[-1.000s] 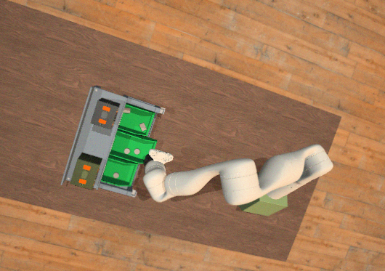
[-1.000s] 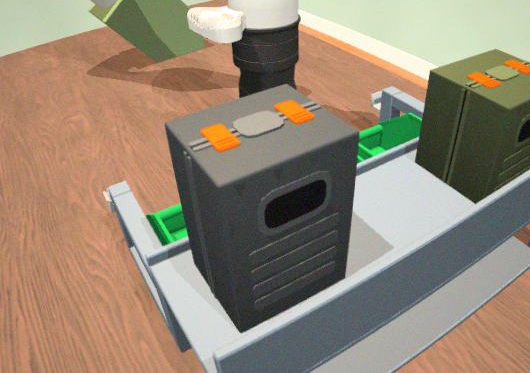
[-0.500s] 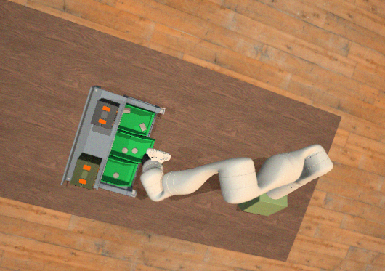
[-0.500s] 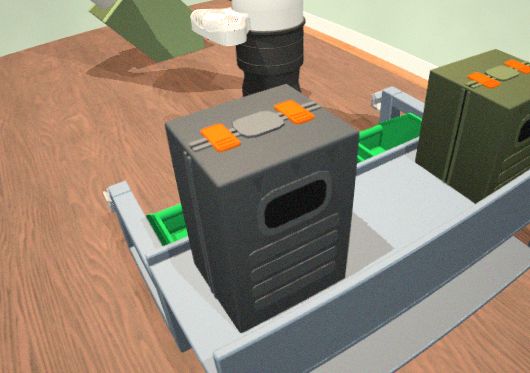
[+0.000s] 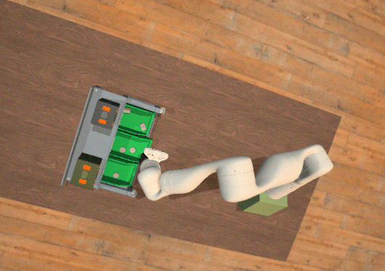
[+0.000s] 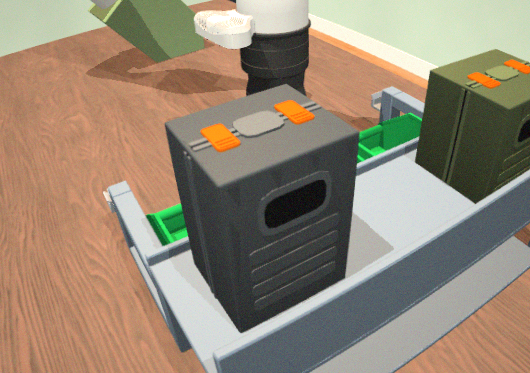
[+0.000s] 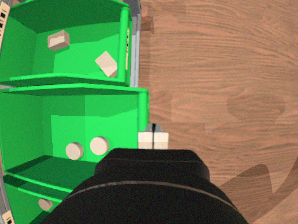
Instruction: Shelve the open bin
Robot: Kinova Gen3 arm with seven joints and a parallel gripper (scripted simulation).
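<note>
The open green bin (image 5: 127,141) (image 7: 67,125) stands between two like bins in the shelf row, open front outward. Two round parts (image 5: 132,150) (image 7: 99,146) lie in it. In the wrist view its front edge sticks out slightly past the front of the neighbour bin (image 5: 135,121) (image 7: 82,65). The other neighbour (image 5: 125,168) (image 7: 22,199) holds a round part. My gripper (image 7: 153,132) is shut and empty, its fingertips just outside the middle bin's front edge; whether they touch it I cannot tell. The fingers are hidden in the top and exterior views.
The shelf's upper board (image 5: 92,142) (image 6: 400,190) overhangs the backs of the bins and carries a dark grey case (image 5: 104,114) (image 6: 265,175) and an olive case (image 5: 85,172) (image 6: 465,125). The shelf's end posts rise beside the row. A green block (image 5: 266,207) (image 6: 155,20) stands by the arm's base.
</note>
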